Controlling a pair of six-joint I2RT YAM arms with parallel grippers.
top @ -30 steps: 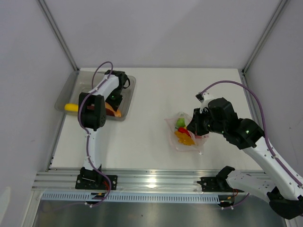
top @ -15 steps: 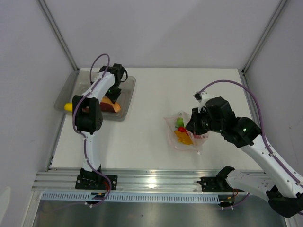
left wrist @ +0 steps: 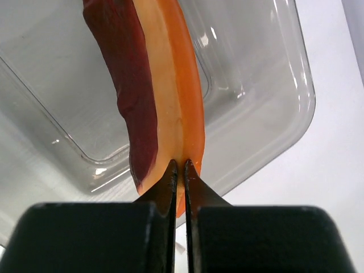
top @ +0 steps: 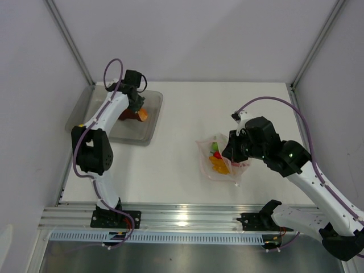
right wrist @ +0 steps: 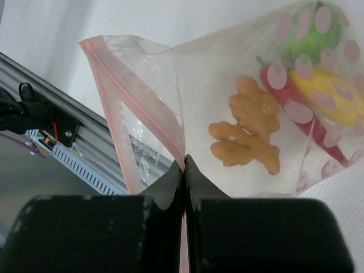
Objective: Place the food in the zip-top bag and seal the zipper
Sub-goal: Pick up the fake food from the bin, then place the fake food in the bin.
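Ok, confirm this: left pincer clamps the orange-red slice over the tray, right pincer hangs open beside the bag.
Wrong on the right pincer: it is shut on the zipper of the bag, per the right wrist view. The left pincer does clamp the orange-red slice over the tray.

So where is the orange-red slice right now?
The slice is at the far left of the top view, pinched in the left pincer over the grey tray, away from the bag.

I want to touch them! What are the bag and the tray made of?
The bag looks like thin, soft clear plastic: it is crinkled and shiny. The tray looks like stiffer see-through plastic, smooth and glossy with bright glints.
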